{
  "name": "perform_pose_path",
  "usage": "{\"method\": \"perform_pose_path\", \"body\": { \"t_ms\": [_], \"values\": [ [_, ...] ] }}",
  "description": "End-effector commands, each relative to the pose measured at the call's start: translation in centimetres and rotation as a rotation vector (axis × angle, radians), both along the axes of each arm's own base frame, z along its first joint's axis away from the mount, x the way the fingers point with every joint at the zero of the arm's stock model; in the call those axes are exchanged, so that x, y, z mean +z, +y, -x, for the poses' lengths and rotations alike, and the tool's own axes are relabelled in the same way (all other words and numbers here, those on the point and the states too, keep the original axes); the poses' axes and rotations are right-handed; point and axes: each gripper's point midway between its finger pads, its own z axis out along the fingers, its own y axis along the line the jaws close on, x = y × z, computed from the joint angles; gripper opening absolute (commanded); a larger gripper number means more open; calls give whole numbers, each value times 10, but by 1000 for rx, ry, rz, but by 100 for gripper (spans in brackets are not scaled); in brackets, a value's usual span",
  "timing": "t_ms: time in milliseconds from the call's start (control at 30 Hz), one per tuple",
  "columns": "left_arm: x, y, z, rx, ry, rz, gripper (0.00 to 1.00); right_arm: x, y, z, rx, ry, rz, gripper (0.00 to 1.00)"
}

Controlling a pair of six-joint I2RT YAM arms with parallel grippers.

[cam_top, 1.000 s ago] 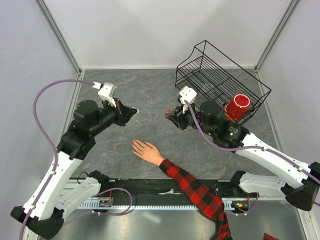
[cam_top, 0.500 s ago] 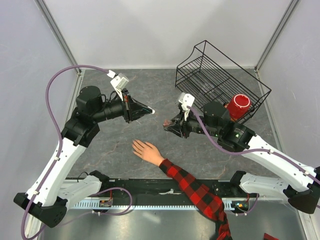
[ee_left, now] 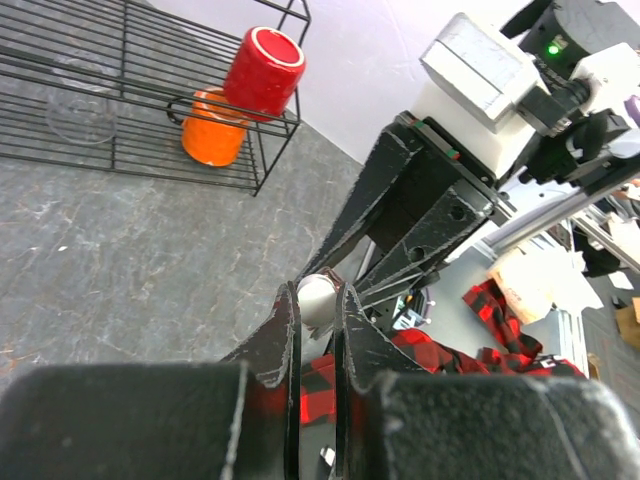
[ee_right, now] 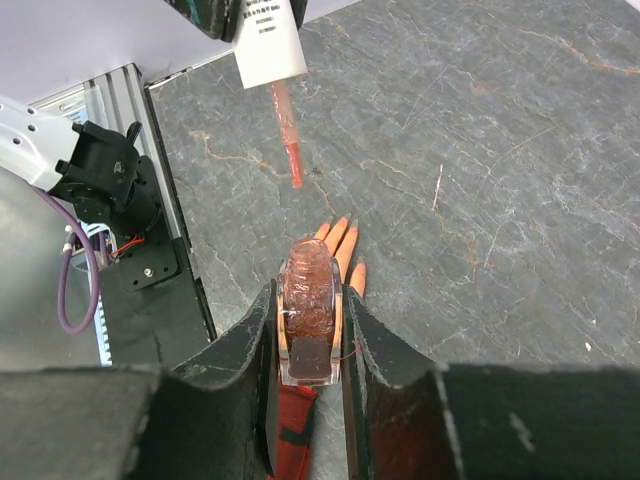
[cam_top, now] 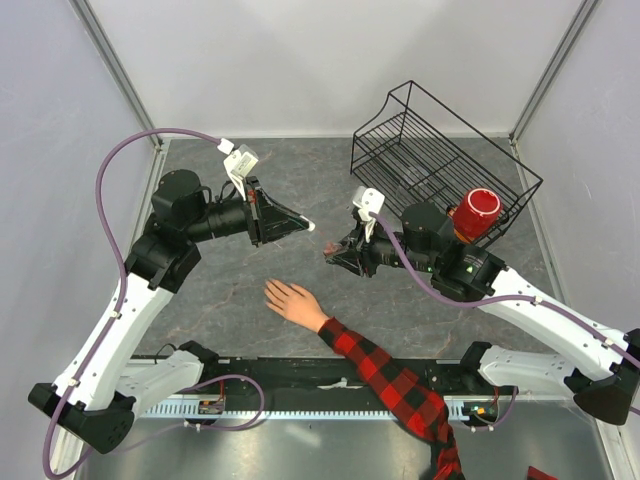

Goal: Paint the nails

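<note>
Lately changed: left gripper (cam_top: 303, 225) has turned its wrist and reached in toward the table's middle; it now points at the right gripper (cam_top: 333, 250), tips near but apart. The right gripper has eased a little toward it.

Item 1, cap (ee_right: 268, 45): white, pinched in the closed left jaws, with brush (ee_right: 288, 140) hanging from it, reddish and wet-looking.

Item 2, bottle (ee_right: 307, 300): dark red, uncapped, clamped nearly level between the right fingers, neck open.

Item 3, hand (cam_top: 290, 300): pale, palm down on the table (cam_top: 230, 290), fingers loosely spread, plaid sleeve (cam_top: 385, 375) behind. It lies near the front edge, below and between both grippers. Nails (cam_top: 269, 290): at the fingertips, too small to tell whether any is painted.

Meaning, as judged: the brush is out and loaded or about to be dipped; it has not reached a nail.

Views compared: the overhead shows both arms and the whole hand, but not the brush. The right wrist view shows the brush clear of the bottle's mouth, with fingertips beneath. The left wrist view shows the pinched cap, plus a red cup (ee_left: 262, 75) and orange cup (ee_left: 212, 125) in the wire rack (ee_left: 120, 90).
</note>
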Motion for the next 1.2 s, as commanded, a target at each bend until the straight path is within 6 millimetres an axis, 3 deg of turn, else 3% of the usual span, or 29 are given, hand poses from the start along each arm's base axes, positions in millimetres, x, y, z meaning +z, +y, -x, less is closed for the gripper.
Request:
{"method": "perform_pose_path", "body": {
  "t_ms": [0,500,1167],
  "values": [
    [16,-3,7,-41,-13,46,2,31,3,2,19,-56,-82,0],
    [-2,-8,9,-67,40,28,2,33,4,4,32,-61,-98,0],
    [-10,-19,15,-132,54,14,2,33,6,3,38,-66,-98,0]
  ]
}}
